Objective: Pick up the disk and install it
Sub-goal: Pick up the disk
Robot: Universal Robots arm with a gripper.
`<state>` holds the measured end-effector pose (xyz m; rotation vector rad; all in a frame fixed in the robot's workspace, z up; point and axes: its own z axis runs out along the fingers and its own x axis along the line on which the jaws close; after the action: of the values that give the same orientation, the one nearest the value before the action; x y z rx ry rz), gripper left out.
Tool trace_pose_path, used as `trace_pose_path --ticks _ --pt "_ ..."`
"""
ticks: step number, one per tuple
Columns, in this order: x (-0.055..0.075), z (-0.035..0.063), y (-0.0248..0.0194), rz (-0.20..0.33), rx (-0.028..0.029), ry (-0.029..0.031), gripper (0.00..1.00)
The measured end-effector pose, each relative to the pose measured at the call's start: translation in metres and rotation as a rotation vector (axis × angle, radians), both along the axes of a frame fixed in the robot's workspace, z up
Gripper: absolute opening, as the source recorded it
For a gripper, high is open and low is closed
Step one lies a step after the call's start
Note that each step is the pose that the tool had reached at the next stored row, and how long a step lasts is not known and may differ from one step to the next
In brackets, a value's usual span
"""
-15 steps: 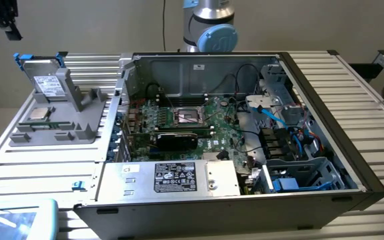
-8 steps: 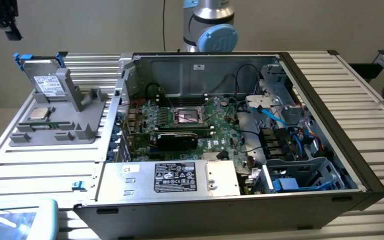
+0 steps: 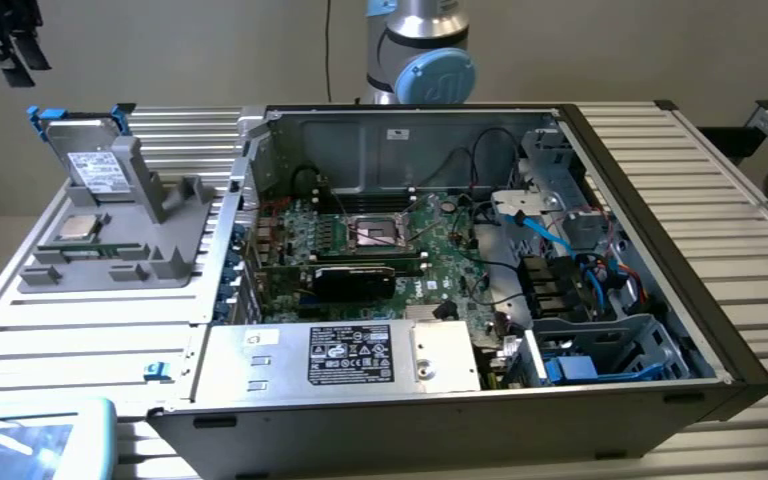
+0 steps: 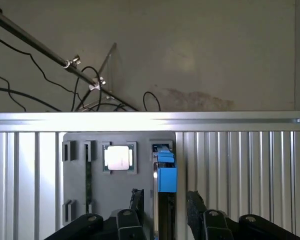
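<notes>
The disk (image 3: pixel 95 170), a flat grey metal hard drive with a white label and bright blue carrier tabs, stands upright on its edge in a slot of a grey holder (image 3: pixel 157 250). The holder sits on a ribbed metal tabletop (image 3: pixel 91 320), at the exterior view's left.

In the wrist view the disk (image 4: pixel 166 177) appears edge-on, blue tab uppermost, in line with the gap between the two black fingers (image 4: pixel 139 200) of the claw (image 4: pixel 165 197). The fingers are spread apart and grip nothing; a gap shows on each side of the disk.

In the exterior view the claw (image 3: pixel 11 60) hangs well above the disk, clear of it.

A small square silver chip (image 3: pixel 77 227) lies flat on the holder just beside the disk.

To the exterior view's right of the holder lies an opened computer case (image 3: pixel 651 200), its green motherboard (image 3: pixel 398 240) exposed. A silver box with a black-and-white label (image 3: pixel 357 355) sits at the case's near edge.
</notes>
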<state>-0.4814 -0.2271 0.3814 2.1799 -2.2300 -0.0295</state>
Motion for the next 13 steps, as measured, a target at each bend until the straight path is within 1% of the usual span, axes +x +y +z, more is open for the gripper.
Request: trace_pose_path --ticks 1,13 --pt "0.0 -0.0014 0.0 0.0 -0.0001 0.0002 0.49" --pt "0.0 -0.0231 0.0004 0.0 -0.0001 0.0002 0.49"
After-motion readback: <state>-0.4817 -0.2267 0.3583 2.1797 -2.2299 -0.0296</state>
